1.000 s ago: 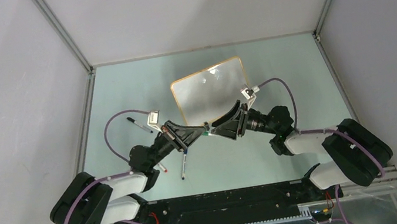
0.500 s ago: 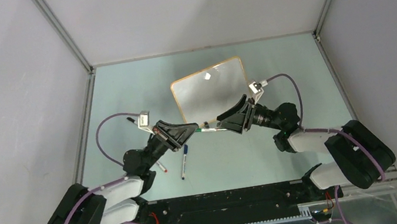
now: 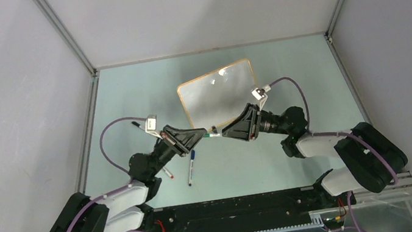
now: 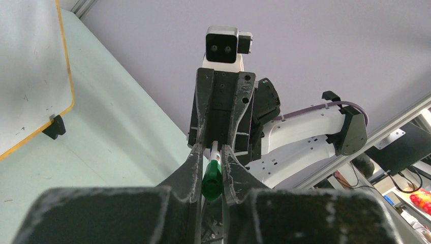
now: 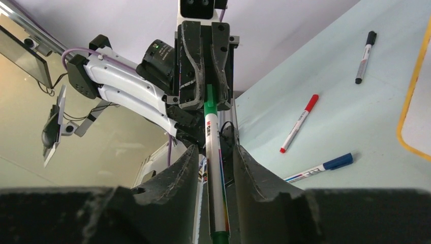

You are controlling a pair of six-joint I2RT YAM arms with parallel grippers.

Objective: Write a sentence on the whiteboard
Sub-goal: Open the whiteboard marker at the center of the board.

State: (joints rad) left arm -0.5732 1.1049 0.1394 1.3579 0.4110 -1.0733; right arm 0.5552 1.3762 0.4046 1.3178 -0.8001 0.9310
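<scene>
Whiteboard (image 3: 216, 99): orange-framed, on the counter (image 3: 308, 76), no legible writing.
Green marker (image 3: 213, 133): just off the whiteboard's near edge, cap pinched in the left hand (image 3: 204, 133); barrel print illegible.
Right hand (image 3: 222, 132): fingers narrow about the barrel, contact cannot be told.
Black marker (image 5: 365, 50), red marker (image 5: 299, 123), blue marker (image 5: 325, 165): on the counter left of the whiteboard.

Overhead: fixed high above and behind the arm bases, looking steeply down over the whole bench (image 3: 127, 97) from far off. On the left wrist: very near, sighting along the left tool (image 4: 211, 158) head-on at the right tool (image 5: 214, 152). On the right wrist: the mirror, facing back. Shared by both: the green marker (image 4: 211, 179) running between the tools.
</scene>
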